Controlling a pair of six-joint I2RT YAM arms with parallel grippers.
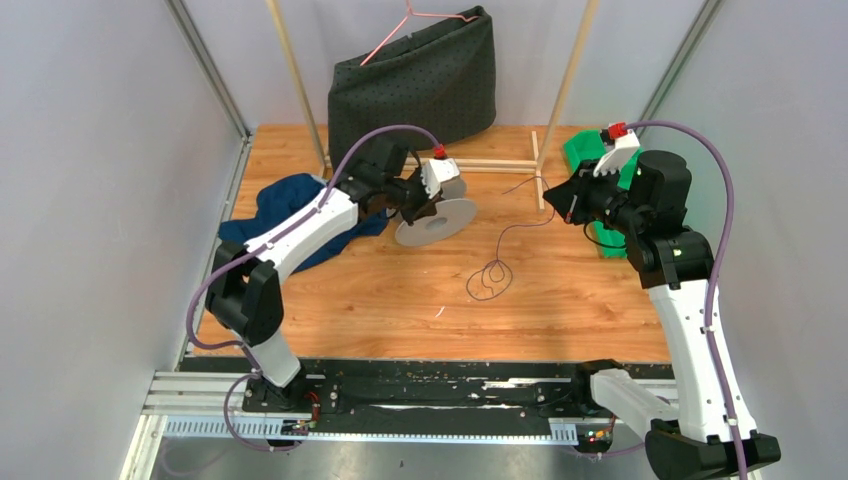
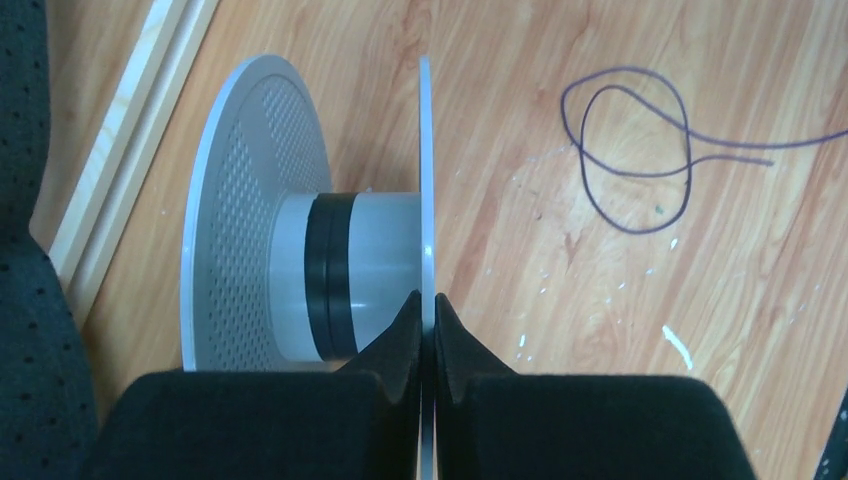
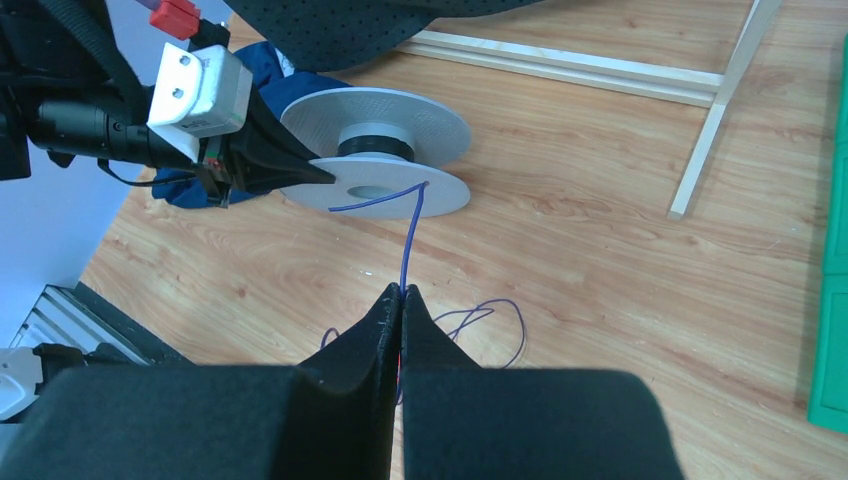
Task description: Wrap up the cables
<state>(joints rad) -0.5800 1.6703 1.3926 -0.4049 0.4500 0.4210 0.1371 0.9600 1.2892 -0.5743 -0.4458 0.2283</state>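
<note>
At far left of the wooden desk, a crumpled blue cloth beneath the left arm. Next, the left claw, clenched on the thin rim of one flange of the grey-white spool. Shown by the left wrist: the pinch itself, plus a black band round the hub; overhead, both masked by the wrist. Between the arms, the cable, thin and dark, in loose loops on the desk, then trailing rightward. From the right wrist alone: the right claw clamped tight on that cable; a short stretch juts from the fingertips, its free end in the air, clear of the spool. Far right, a green object behind the right arm.
</note>
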